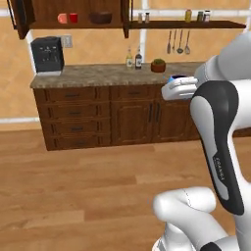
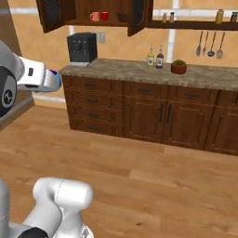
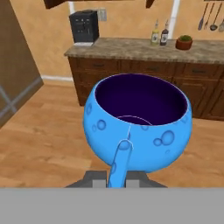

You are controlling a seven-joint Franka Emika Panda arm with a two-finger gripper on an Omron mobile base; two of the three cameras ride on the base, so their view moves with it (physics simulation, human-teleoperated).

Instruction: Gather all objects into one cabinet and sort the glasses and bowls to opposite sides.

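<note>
blue vessel held upright in the air, away from the cabinet

we see the gripper (image 3: 117, 180) clamped on the handle of the blue vessel (image 3: 138, 124), its jaws drawn together. the vessel sits upright with its dark mouth facing up and its handle pointing back toward the hand. it hangs above the wooden floor (image 3: 48, 144), well short of the counter (image 3: 144, 49). up in the open cabinet (image 1: 78, 12), the pink cup (image 1: 62, 18) and red cup (image 1: 73, 17) stand side by side on the left, and the brown bowl (image 1: 101, 17) sits to their right.
</note>
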